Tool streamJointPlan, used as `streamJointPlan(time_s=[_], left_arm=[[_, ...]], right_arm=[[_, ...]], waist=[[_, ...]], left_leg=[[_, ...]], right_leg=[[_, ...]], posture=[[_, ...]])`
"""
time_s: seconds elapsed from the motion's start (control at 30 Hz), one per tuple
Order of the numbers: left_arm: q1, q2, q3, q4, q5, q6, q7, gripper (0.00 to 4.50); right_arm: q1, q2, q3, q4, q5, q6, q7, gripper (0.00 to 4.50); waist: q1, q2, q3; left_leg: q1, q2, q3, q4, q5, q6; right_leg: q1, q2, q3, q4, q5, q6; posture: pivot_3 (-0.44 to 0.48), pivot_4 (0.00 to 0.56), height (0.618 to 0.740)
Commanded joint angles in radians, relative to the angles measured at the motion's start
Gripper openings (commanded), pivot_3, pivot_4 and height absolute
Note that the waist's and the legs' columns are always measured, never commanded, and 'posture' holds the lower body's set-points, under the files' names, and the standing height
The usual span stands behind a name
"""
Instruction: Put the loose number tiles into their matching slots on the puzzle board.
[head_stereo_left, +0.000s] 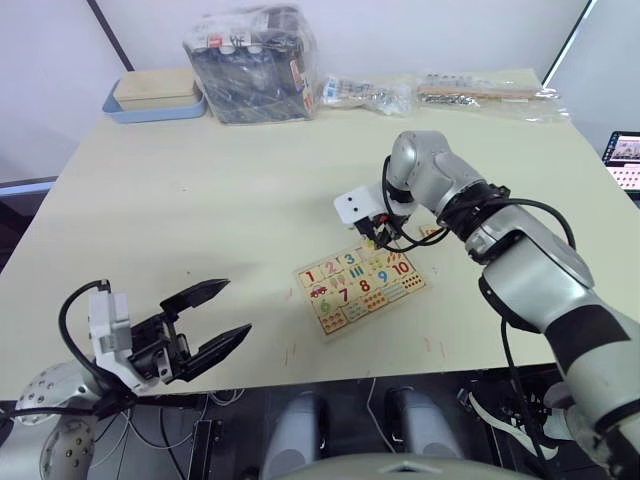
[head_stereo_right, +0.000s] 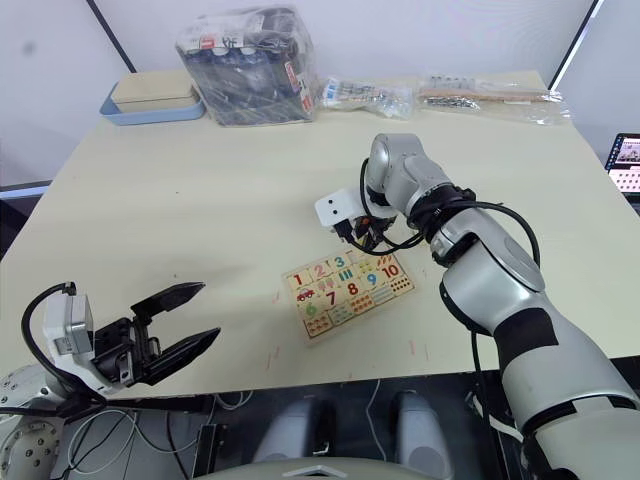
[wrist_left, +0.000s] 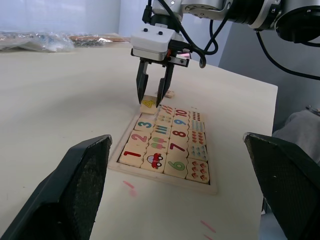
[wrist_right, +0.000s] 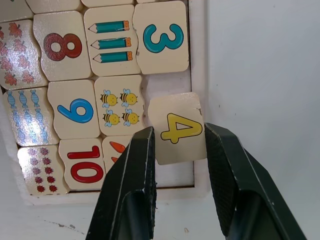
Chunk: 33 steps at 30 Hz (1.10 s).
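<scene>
Pale cream tabletop fills the scene, with a white wall behind it and clutter along the far edge: a blue tray with a beige box, a plastic-wrapped bundle and some clear bags.

Near my right arm lies the puzzle board, turned at a slant to the tabletop edge. My right gripper is over the board's far edge, its fingers close on either side of the tile marked 4, which I judge to be lightly clamped. In the right wrist view the tile sits tilted, one corner over the open slot and its outer edge riding on the board's raised rim. The slot lies just inward of the tile, next to the seated 3, so the coming move looks like a small nudge inward, a slight twist to square it, then down.

My left gripper hovers well apart from the board, near the tabletop's near edge, fingers spread wide and empty. The right arm is plainly the nearer one.

I can make out a small pale piece just past the board; whether it is the 5 tile I cannot tell. The black fingers hide the rest of the slot.
</scene>
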Motion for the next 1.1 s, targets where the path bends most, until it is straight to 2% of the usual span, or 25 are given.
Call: streamJointPlan(time_s=[0.03,1.1], left_arm=[[0.003,0.004,0.007,-0.035,-0.014,-0.007,-0.001,4.50],[0.013,0.001,0.000,-0.055,-0.011,-0.001,0.022,4.50]], right_arm=[[-0.003,0.005,-0.034,-0.025,0.001,0.009,0.007,0.87],[0.033,0.022,-0.026,-0.055,-0.008,0.029,0.019,0.87]], waist=[[0.000,0.000,0.000],[0.000,0.000,0.000]], left_leg=[[0.000,0.000,0.000,0.000,0.000,0.000],[0.000,0.000,0.000,0.000,0.000,0.000]], right_leg=[[0.000,0.000,0.000,0.000,0.000,0.000],[0.000,0.000,0.000,0.000,0.000,0.000]], posture=[[0.000,0.150,0.740],[0.000,0.150,0.740]])
